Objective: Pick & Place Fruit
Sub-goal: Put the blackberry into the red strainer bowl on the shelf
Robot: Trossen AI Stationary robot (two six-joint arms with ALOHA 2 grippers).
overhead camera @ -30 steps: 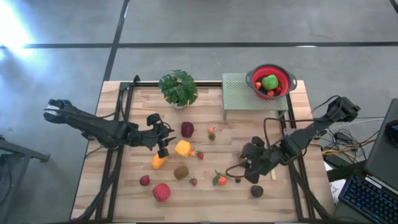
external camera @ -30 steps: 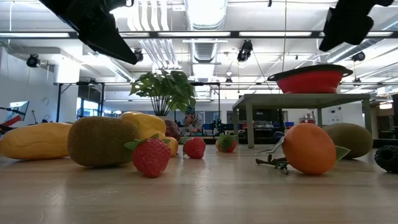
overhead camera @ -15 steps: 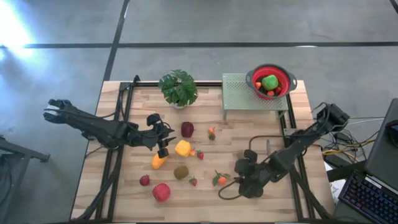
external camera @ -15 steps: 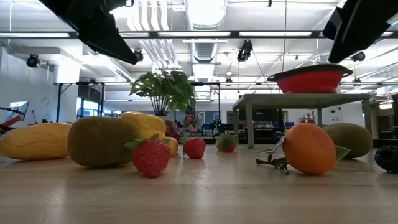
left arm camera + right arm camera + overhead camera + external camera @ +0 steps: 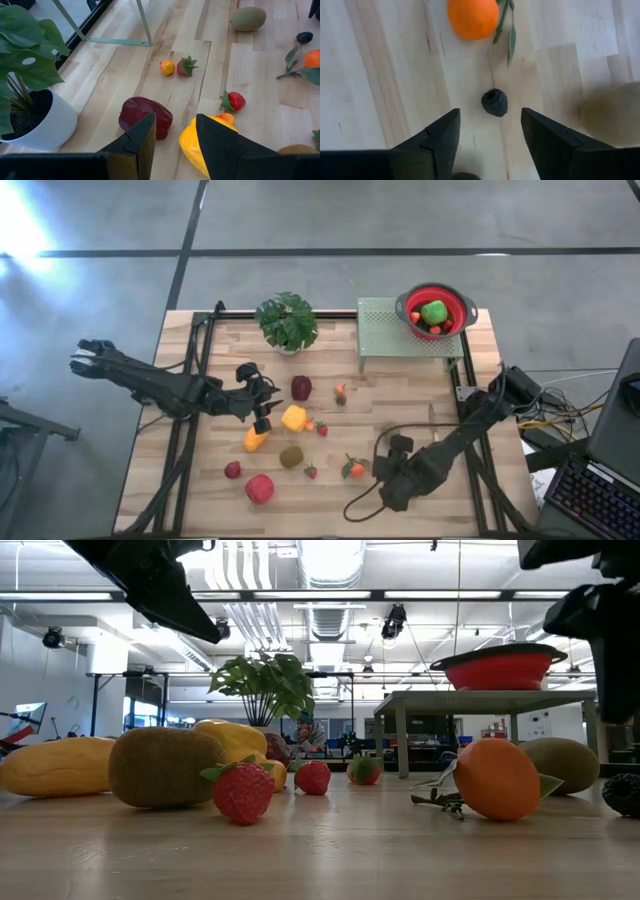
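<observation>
Toy fruits lie scattered on the wooden table (image 5: 200,480): a maroon one (image 5: 301,388), a yellow one (image 5: 294,418), a brown one (image 5: 291,457), a red one (image 5: 259,489) and an orange with leaves (image 5: 354,469). My right gripper (image 5: 388,477) points steeply down just right of that orange, open. In its wrist view its fingers stand on either side of a small dark berry (image 5: 494,102), above it, with the orange (image 5: 472,17) beyond. My left gripper (image 5: 172,132) hangs open over the maroon fruit (image 5: 145,117) and the yellow fruit (image 5: 200,145), with nothing between its fingers.
A red colander (image 5: 435,313) holding a green fruit stands on a green stand (image 5: 385,330) at the far right. A potted plant (image 5: 287,322) sits at the far middle. Strawberries (image 5: 322,429) and other small fruits lie between the arms. A brownish fruit (image 5: 615,115) lies beside the berry.
My right gripper has swung toward the table's near edge, sinking and tipping to point more steeply down, and now stands over the dark berry beside the orange. The fruits lie where they were.
</observation>
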